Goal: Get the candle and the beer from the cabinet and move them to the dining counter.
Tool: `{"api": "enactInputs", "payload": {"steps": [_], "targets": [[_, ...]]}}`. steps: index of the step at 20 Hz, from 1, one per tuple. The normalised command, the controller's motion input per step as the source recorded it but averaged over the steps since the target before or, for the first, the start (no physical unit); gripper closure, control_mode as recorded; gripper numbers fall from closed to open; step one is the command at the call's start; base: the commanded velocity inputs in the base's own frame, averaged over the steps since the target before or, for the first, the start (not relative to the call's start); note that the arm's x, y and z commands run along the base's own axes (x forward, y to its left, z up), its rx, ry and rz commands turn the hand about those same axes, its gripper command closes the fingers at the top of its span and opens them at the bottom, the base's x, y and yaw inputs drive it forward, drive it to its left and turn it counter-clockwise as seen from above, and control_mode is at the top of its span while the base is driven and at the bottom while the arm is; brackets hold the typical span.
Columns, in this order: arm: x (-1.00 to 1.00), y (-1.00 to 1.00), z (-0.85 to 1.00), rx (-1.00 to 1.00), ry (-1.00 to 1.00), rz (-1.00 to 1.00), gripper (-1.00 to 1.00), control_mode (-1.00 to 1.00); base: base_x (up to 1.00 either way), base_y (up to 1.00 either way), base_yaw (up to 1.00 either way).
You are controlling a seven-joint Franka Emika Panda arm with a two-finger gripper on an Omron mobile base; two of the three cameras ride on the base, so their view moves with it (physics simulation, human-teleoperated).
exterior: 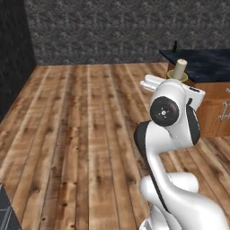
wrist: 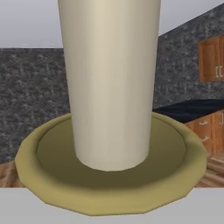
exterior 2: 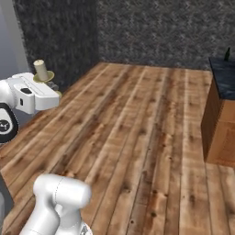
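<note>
Above the wooden floor (exterior 2: 137, 137), well clear of any surface, the candle (exterior: 180, 68) rides upright at the end of the arm, its cream pillar standing in the olive dish of its holder. The gripper (exterior 2: 51, 86) sits just below that dish; its fingers are hidden under the holder, but they are clenched nearly together, and since the candle travels with the hand I judge they are pinched on the holder's stem or base. In the hand view the pillar (wrist: 110, 83) rises straight from the dish (wrist: 109, 175), close to the camera. The candle looks light and stiff, though the wax would dent or chip if knocked, and the smooth brass-like holder could slip in a narrow pinch; the low hold on the holder seems the right place, because the pillar itself is wide and may only be seated loosely, so tilting risks tipping it out. The black counter (exterior: 202, 63) with wood sides lies ahead to the right, and a slim dark bottle (exterior 2: 226, 54) stands on its top near the far edge. A dark speckled wall (exterior: 112, 27) closes the room behind, and the open plank floor lies between robot and counter.
</note>
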Motion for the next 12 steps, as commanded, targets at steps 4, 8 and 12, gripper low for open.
{"api": "enactInputs", "payload": {"steps": [4,8,12], "targets": [[0.00,0.00,0.00,0.00,0.00,0.00,1.00,1.00,0.76,0.00,0.00],[0.00,0.00,0.00,0.00,0.00,0.00,1.00,1.00,0.76,0.00,0.00],[0.00,0.00,0.00,0.00,0.00,0.00,1.00,1.00,0.82,-0.01,0.00]]}}
